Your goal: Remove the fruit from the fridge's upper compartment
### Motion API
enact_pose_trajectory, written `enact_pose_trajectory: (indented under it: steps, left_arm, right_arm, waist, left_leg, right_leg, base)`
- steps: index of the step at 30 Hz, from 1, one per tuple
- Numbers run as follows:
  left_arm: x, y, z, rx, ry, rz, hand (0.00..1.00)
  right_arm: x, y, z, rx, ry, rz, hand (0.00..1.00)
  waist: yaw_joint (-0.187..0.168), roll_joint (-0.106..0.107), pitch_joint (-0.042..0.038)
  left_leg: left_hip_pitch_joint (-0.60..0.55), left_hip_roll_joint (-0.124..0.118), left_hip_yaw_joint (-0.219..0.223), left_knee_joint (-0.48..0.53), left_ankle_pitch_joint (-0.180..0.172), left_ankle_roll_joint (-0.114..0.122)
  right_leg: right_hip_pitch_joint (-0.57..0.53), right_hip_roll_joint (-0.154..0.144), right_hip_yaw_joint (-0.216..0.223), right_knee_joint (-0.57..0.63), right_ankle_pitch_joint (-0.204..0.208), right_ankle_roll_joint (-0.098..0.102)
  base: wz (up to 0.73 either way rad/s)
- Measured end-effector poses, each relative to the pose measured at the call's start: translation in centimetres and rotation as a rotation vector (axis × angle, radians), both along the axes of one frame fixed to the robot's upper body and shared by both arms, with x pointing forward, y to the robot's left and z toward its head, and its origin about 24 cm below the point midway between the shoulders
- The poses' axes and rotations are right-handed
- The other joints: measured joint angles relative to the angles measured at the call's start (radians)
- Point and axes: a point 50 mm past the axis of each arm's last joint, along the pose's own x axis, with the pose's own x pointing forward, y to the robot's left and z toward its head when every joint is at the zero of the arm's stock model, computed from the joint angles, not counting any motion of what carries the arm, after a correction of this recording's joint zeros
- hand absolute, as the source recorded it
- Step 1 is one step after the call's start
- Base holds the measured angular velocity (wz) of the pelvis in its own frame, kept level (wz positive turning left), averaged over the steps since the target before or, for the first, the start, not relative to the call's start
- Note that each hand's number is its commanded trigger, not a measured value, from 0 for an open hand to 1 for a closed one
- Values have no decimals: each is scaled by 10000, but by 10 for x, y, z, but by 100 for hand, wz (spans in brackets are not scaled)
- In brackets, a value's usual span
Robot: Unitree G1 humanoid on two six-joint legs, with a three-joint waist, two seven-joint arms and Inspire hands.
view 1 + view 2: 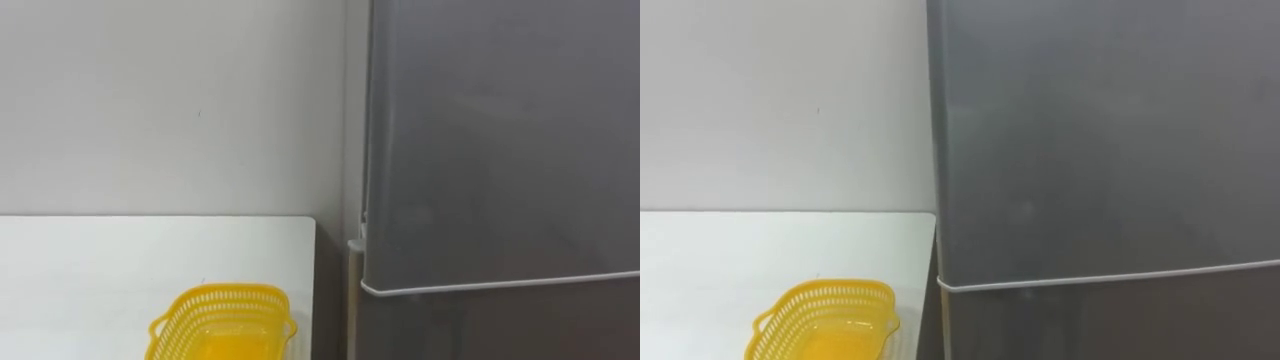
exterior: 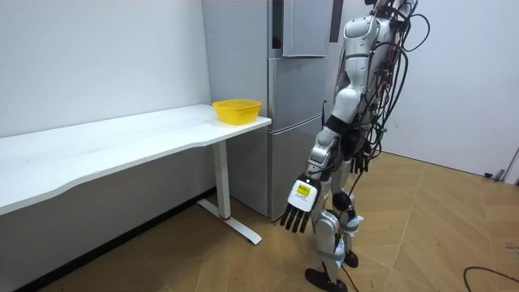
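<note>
Silver-grey shell, black joints, dark cables bundled along the torso; the black left hand [image 2: 296,212] carries a yellow-and-white tag.

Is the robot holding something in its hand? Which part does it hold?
Nothing is held. The left hand hangs open beside its leg in front of the tall grey fridge, fingers straight and empty.

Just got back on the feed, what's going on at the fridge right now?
The robot stands facing the fridge, whose doors look shut, so nothing has been taken out yet. Its left hand hangs open and empty at its side. A yellow basket sits on the white table, at the end next to the fridge.
</note>
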Motion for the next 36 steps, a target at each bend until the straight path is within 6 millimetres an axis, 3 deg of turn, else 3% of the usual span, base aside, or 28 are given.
enact_pose_trajectory:
  steps: [4,11,16,20,28,36]
  left_arm:
    - [44,20,23,1676,-2581,798,0]
    - [89,31,60,3655,-5386,867,0]
    - [121,38,105,5096,-7976,1519,0]
    - [135,38,135,5753,-9656,1982,0]
    - [152,36,222,7319,-13924,2484,0]
    - [161,20,259,6431,-16230,1753,0]
  right_arm:
    - [8,-9,2,-178,-628,-119,0]
    - [23,-13,4,-174,-1540,8,0]
    - [30,-16,5,-193,-1892,-141,0]
    - [31,-15,5,-163,-2115,-146,0]
    - [25,-14,4,160,-1865,-54,0]
    - [23,-12,3,372,-1851,72,0]
  waist:
    - [231,50,-3]
    - [235,35,-17]
    - [236,-35,-55]
    - [248,-56,-56]
    - [222,-102,-2]
    - [174,-147,30]
  left_leg:
    - [-98,4,31,-12,1,0]
    - [-109,-4,-59,-22,2,-2]
    - [-113,-13,-139,-23,2,-3]
    - [-101,-30,-220,-34,2,-2]
    - [-103,-37,-244,-35,2,-2]
    - [-123,-27,-243,-15,2,-2]
  right_leg:
    - [-121,-9,-30,33,11,-8]
    - [-130,-14,-144,23,9,-11]
    - [-119,0,-139,1,9,-12]
    - [-108,22,-116,-13,11,-10]
    - [-106,-4,-131,-30,10,-10]
    - [-108,-2,-98,-132,15,-10]
  base:
    - [0]
    - [3]
    - [0]
    - [-1]
    - [0]
    - [0]
